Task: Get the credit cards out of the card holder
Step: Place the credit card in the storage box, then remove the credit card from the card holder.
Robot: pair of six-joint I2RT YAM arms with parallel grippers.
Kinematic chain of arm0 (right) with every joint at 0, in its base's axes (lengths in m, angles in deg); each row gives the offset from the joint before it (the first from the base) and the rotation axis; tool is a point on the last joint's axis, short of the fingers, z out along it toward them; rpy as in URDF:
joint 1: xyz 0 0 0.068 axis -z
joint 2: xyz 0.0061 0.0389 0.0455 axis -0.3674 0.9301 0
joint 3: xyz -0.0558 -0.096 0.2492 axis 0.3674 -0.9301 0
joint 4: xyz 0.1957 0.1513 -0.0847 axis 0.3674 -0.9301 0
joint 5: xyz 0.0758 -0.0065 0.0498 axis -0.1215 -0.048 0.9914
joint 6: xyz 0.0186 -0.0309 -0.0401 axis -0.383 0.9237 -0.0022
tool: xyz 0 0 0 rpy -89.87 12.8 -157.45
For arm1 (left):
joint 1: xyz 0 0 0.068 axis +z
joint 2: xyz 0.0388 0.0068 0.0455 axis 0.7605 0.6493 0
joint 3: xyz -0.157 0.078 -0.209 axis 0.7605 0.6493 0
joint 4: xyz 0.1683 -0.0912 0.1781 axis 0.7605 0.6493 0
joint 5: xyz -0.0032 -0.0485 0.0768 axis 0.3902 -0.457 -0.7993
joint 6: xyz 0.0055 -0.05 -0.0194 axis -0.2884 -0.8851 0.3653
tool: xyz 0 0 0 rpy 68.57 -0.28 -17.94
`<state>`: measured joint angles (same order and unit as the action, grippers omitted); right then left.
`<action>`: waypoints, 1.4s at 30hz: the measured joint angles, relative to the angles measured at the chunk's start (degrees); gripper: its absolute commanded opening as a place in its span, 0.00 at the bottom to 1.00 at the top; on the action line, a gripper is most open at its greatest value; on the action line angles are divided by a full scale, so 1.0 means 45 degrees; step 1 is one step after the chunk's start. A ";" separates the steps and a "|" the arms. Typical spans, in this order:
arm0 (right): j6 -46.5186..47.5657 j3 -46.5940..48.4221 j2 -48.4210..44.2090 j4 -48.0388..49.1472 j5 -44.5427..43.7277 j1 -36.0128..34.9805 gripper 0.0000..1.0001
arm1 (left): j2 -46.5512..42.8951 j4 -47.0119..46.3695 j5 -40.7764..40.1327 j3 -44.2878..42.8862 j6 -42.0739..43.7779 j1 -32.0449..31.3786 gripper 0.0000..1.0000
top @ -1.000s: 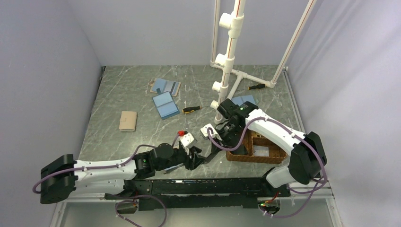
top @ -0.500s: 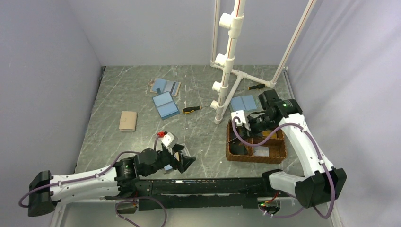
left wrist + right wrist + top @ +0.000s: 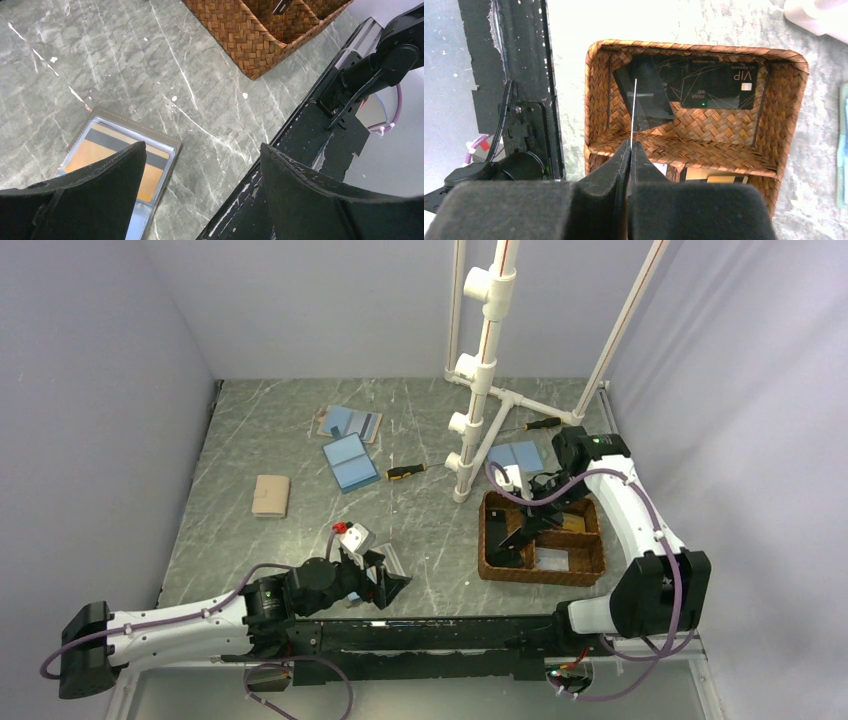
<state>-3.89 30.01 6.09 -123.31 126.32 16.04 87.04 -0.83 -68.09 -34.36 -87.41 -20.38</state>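
Observation:
The card holder [image 3: 120, 152] lies open on the marble near the table's front edge, light blue with a tan border. An orange credit card [image 3: 107, 150] with a dark stripe sits in its clear sleeve. My left gripper [image 3: 202, 147] hangs open just above it, one finger over the holder and the other over the black base rail; in the top view it [image 3: 390, 580] is low at the front. My right gripper [image 3: 630, 146] is shut on a thin credit card [image 3: 634, 110] seen edge-on, held above the wicker tray [image 3: 596, 100].
The wicker tray [image 3: 530, 578] holds a dark card marked VIP [image 3: 719, 85] and other cards. Further card holders [image 3: 350, 462] [image 3: 350, 423] [image 3: 515, 453] [image 3: 271, 495], two screwdrivers [image 3: 405, 471] [image 3: 543, 423] and a white pipe frame [image 3: 480, 380] stand behind.
The right gripper carried a card from near the holder at the table's front centre rightward to above the tray. The left gripper opened and drew back slightly to the left.

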 measured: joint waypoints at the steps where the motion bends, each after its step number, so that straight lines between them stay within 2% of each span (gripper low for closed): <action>1: -0.0015 -0.0063 0.0121 0.0068 0.0000 -0.0073 0.00 | 0.0029 0.0058 0.0000 0.0000 -0.0015 0.0000 0.88; 2: -0.0087 -0.0180 0.0228 0.0233 -0.0053 -0.0194 0.01 | 0.0044 0.0097 0.0000 0.0000 -0.0044 0.0000 0.88; 6: -0.0763 -0.0777 0.0321 0.1248 -0.0563 -0.1117 0.18 | 0.0087 0.0083 0.0005 0.0000 -0.0049 0.0000 0.89; 9: -0.2132 -0.1564 0.0296 0.2929 -0.1389 -0.1991 0.30 | 0.0087 0.0024 0.0005 0.0000 -0.0049 0.0000 0.89; 12: -0.3789 -0.2171 0.0053 0.4911 -0.2565 -0.2103 0.42 | 0.0087 0.0015 0.0005 0.0000 -0.0053 0.0000 0.89; 15: -0.5134 -0.2613 -0.0685 0.6805 -0.3575 -0.1938 0.46 | 0.0083 0.0010 0.0000 0.0000 -0.0083 0.0000 0.91; 18: -0.5756 -0.2681 -0.1695 0.7771 -0.3818 -0.1787 0.47 | 0.0068 0.0005 -0.0112 0.0000 -0.0204 0.0000 0.98; 24: -0.4726 -0.2584 -0.2637 0.6873 -0.1613 -0.1807 0.49 | -0.0087 0.0024 -0.1103 0.0189 -0.1316 0.0000 1.00; 28: -0.3249 -0.2603 -0.2924 0.5600 0.0544 -0.2064 0.58 | -0.0277 0.0311 -0.1574 0.0413 -0.2127 0.0000 0.99; 32: -0.1370 -0.2696 -0.3099 0.4439 0.2375 -0.2676 0.57 | -0.0573 0.0952 -0.1967 0.0427 -0.3206 0.0000 0.97; 35: -0.0850 -0.2929 -0.2943 0.4303 0.2968 -0.3735 0.55 | -0.0753 0.1350 -0.2093 0.0427 -0.3847 0.0000 0.95; 37: -0.1001 -0.3065 -0.2783 0.4551 0.3011 -0.4556 0.49 | -0.0816 0.1821 -0.2205 0.0423 -0.4352 0.0000 0.91; 42: -0.2191 -0.3172 -0.2263 0.5994 0.2448 -0.6513 0.26 | -0.0801 0.2997 -0.2594 0.0282 -0.5231 0.0000 0.86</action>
<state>-13.75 15.74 -4.10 -96.34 137.34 -13.27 83.43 12.66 -79.76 -33.09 -110.95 -20.38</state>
